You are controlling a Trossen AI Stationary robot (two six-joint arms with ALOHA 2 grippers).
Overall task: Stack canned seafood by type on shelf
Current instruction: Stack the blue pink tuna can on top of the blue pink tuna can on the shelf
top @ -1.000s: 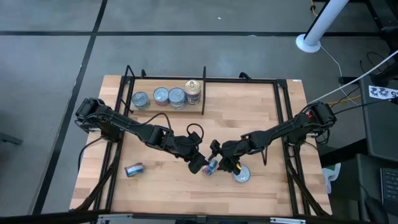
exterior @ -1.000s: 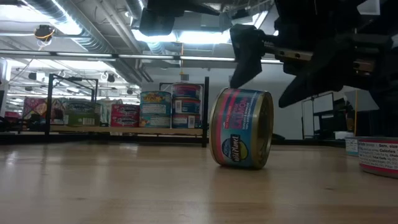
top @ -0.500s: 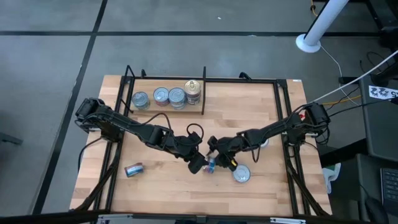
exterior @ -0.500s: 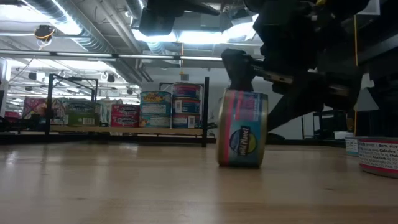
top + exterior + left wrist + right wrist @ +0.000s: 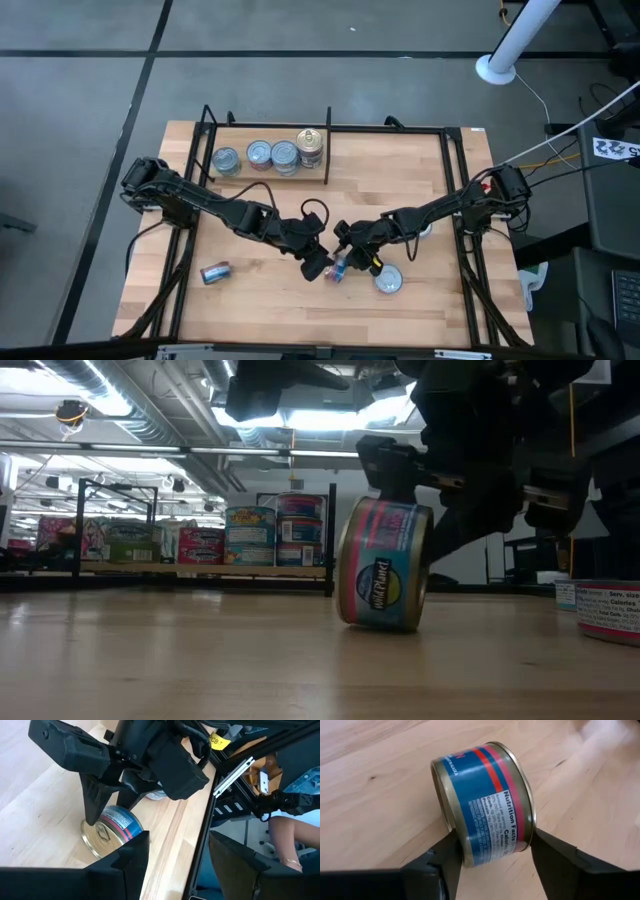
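A blue tin with red stripes (image 5: 485,805) stands on its edge on the wooden table top (image 5: 400,190), near the middle of its near half. My right gripper (image 5: 347,262) is shut on it. My left gripper (image 5: 320,265) hangs open close beside the tin on its left, and whether it touches I cannot tell; nothing lies between its fingers (image 5: 135,860). Several tins (image 5: 270,155) stand in a row at the far left beside the black divider bar (image 5: 327,145). My right gripper pinches the tin between its two fingers (image 5: 440,862), one on each flat gold-rimmed end (image 5: 451,837), low on the tin's near side. The fingers slant down from the table's right. The tin (image 5: 385,565) leans, its lower rim (image 5: 380,624) on the table.
A flat tin (image 5: 389,281) lies just right of the held one. Another tin (image 5: 214,272) lies on its side at the near left. The black frame rails (image 5: 468,230) run along both sides. A person's arm (image 5: 287,840) shows beyond the table.
My right gripper has gone a little down and toward the table's left, onto the tin, and its fingers have shut on it. The tin has turned about on its edge and now leans instead of standing straight.
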